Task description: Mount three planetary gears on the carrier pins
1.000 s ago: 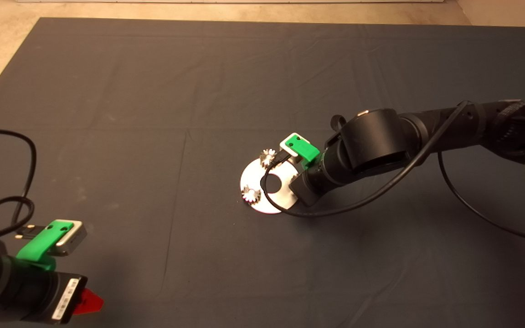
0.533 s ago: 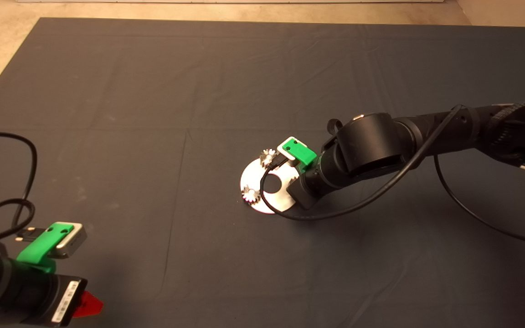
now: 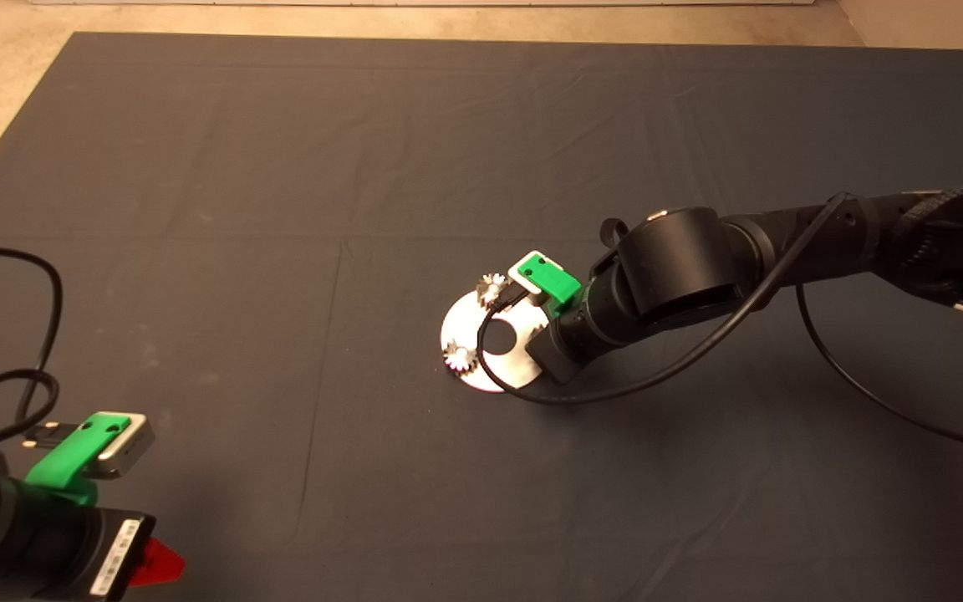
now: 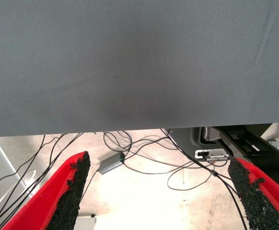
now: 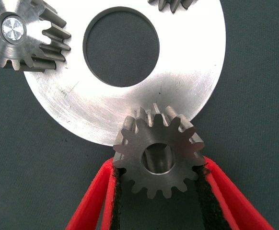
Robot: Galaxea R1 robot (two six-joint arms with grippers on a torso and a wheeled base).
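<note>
Since a second ago the right arm has shifted slightly left over the disc (image 3: 494, 368). Right gripper (image 5: 158, 191): fingers clamped on a gear (image 5: 157, 154) at the disc's rim, frame centre. Two gears (image 3: 491, 287) (image 3: 460, 358) sit on pins at the disc's left side. Left gripper (image 4: 158, 191): parked lower left, fingers wide apart, holding nothing.

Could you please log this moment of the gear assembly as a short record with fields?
carrier: flat shiny silver ring-shaped disc on the dark mat
gears seated: two small grey-steel toothed gears on pins
third gear: grey-steel gear in the right claw, over the disc's edge, no pin showing through its hole
left claw: open, parked at the mat's near left corner, holding nothing
</note>
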